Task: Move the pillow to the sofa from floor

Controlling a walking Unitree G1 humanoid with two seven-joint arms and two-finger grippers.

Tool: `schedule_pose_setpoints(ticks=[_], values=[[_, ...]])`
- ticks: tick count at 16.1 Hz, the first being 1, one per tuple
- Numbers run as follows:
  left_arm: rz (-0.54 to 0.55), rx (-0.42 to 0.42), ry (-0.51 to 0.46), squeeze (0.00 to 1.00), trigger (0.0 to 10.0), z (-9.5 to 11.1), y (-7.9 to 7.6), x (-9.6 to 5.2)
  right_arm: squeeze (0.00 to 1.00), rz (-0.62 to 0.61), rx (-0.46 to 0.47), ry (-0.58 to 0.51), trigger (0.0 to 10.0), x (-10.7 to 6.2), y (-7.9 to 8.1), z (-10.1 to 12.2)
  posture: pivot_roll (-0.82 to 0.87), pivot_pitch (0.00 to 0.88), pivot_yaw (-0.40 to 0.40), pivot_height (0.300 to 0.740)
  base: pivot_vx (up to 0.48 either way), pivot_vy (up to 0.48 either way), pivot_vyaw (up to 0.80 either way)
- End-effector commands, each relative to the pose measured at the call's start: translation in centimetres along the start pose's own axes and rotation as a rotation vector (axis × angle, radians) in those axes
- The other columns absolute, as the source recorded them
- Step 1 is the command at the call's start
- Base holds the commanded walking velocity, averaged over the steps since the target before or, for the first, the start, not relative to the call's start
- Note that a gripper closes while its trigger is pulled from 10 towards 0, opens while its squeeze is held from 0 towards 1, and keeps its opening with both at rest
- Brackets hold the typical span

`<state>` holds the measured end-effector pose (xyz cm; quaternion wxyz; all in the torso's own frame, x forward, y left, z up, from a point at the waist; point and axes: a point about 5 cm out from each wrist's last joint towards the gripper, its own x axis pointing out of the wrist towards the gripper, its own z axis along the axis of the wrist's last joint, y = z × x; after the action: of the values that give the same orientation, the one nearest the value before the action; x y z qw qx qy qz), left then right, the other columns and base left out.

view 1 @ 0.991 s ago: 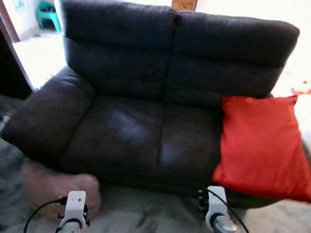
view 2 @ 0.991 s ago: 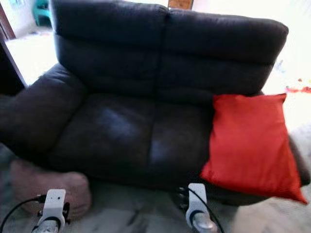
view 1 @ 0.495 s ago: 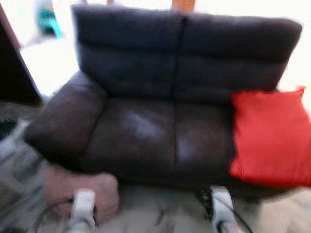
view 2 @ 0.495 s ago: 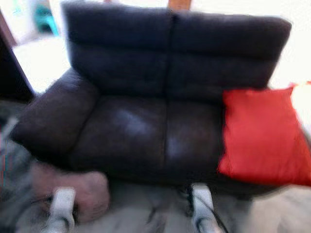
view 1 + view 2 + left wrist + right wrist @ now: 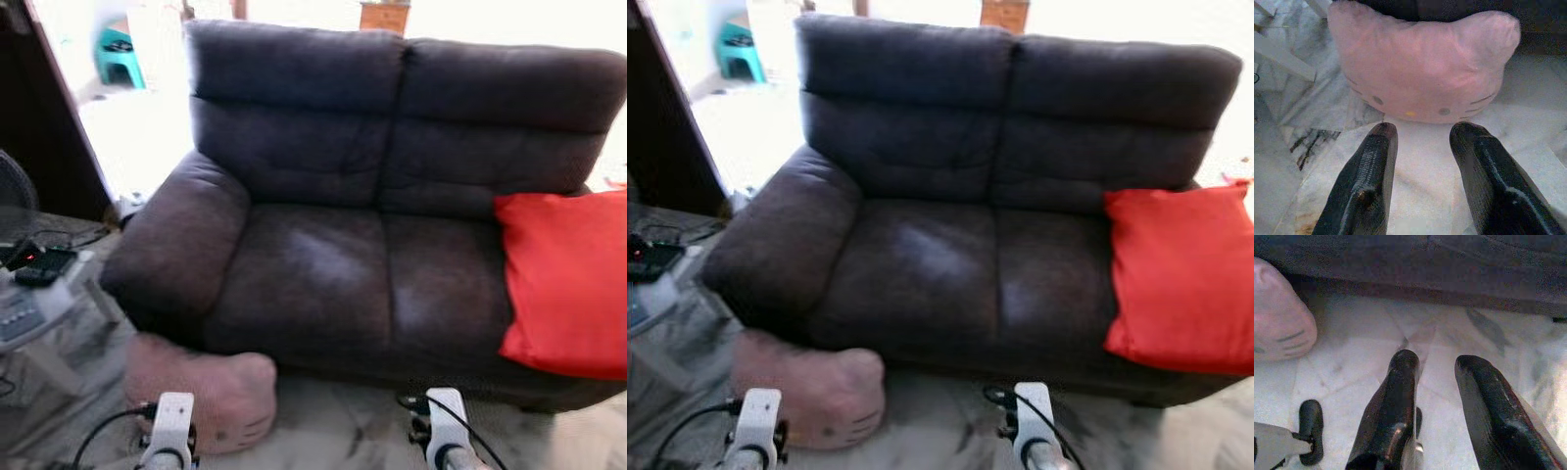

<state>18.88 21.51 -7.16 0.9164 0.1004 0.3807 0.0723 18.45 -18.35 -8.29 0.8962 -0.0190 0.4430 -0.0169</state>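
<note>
A pink cat-face pillow (image 5: 201,392) lies on the marble floor against the front left corner of the dark brown sofa (image 5: 323,274). In the left wrist view the pillow (image 5: 1422,68) sits just beyond my left gripper (image 5: 1420,132), which is open and empty, its fingers (image 5: 1374,166) above bare floor. My right gripper (image 5: 1437,364) is open too, over the floor in front of the sofa base, with the pillow (image 5: 1278,318) off to its side. Both wrists (image 5: 168,426) (image 5: 443,426) show low in the eye views.
A red cushion (image 5: 568,284) leans on the sofa's right end. A low white table (image 5: 34,313) with small devices stands at the left, beside a dark door (image 5: 44,127). A teal stool (image 5: 120,57) stands in the bright area behind.
The whole view has shifted right as the camera turned left. The pink pillow now sits further right relative to the left arm, and the table at the left has come into sight.
</note>
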Motion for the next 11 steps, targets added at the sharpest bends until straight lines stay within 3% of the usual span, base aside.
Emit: schedule_pose_setpoints(ticks=[1,11], values=[[-0.021,0.028,0.013,0.0,10.0,0.0,0.3,0.1,0.0,-0.006,0.019,-0.015,10.0,0.1,0.2,0.6,0.11,0.023,-0.065,0.74,0.0,0.401,0.0],[-0.067,0.064,-0.004,0.0,10.0,1.4,1.3,0.6,0.0,-0.013,0.095,-0.021,10.0,0.2,1.5,0.8,0.11,0.03,0.003,0.74,0.0,0.399,0.0]])
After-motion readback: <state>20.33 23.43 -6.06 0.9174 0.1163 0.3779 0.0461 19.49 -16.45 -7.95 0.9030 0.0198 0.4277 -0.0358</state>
